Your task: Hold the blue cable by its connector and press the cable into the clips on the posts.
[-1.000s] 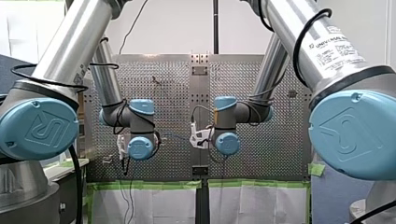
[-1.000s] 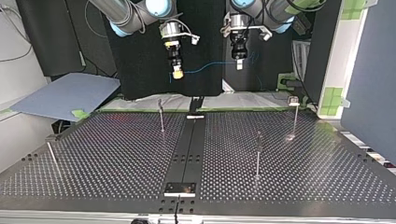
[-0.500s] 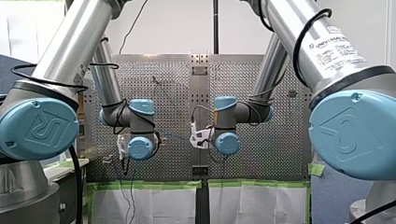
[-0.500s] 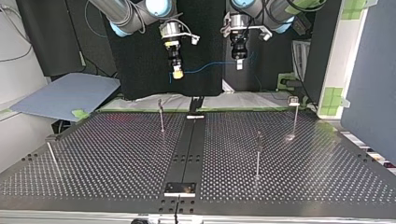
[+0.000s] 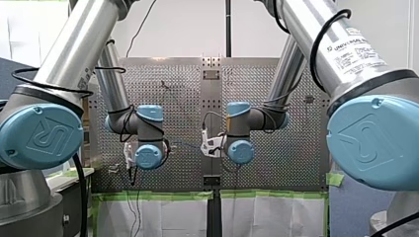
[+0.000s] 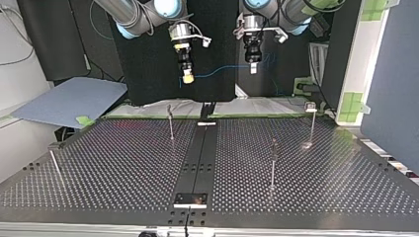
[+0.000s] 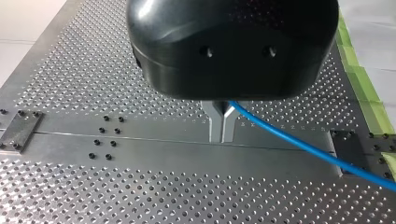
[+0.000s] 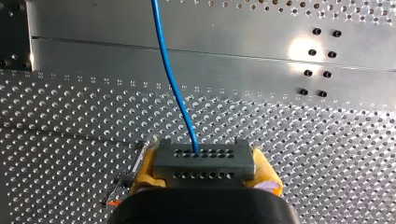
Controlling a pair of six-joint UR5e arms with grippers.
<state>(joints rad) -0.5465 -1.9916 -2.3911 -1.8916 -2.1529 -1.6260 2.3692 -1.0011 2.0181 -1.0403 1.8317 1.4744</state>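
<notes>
Perforated table (image 6: 123, 163) lies well below both arms. The right gripper (image 6: 187, 77) is clamped on the grey connector (image 8: 204, 161) (yellow pads either side). From it the blue cable (image 7: 299, 144) runs roughly level across to the left gripper (image 7: 221, 126), pinched onto it, with the posts (image 6: 171, 123) standing lower, the nearest almost beneath the right gripper.

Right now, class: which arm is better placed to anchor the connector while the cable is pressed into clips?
Right: my right gripper clamps the connector between its yellow pads; my left gripper pinches only the blue cable.
</notes>
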